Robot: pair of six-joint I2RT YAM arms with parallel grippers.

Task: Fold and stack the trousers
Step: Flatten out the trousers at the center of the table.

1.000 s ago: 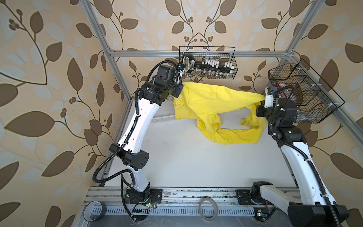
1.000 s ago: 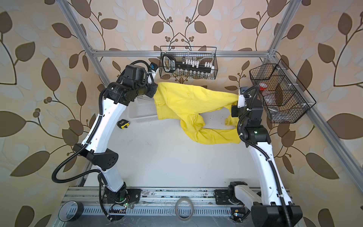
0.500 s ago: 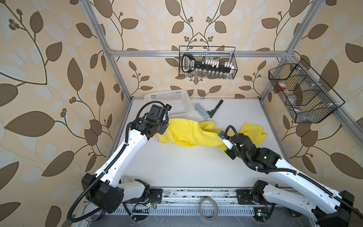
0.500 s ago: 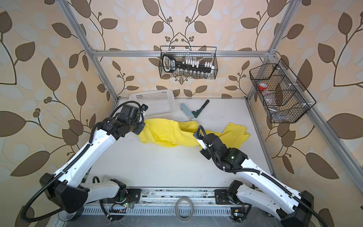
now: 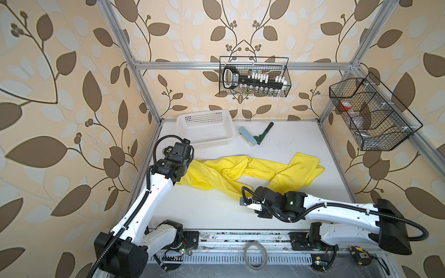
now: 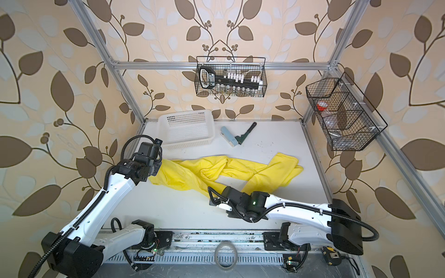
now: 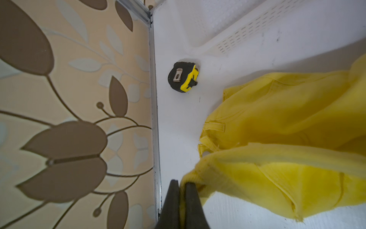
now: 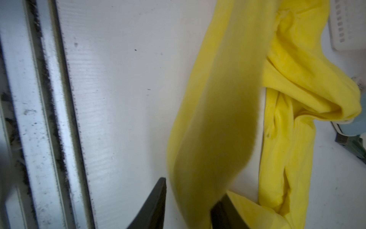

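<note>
Trousers (image 5: 212, 173) lie twisted across the middle of the worktop (image 5: 212, 211), legs crossed. Left tool (image 7: 181, 188) is clamped together on a waistband corner by the wall side. Right tool (image 8: 193, 187) has its jaws apart, with one leg slack between them, not gripped. Step looks like flattening: hold the waistband pinned, grip the leg near the hem, and pull outward to untwist before any fold.

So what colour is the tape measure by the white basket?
Black and yellow; tape measure clearest in left wrist view.
</note>
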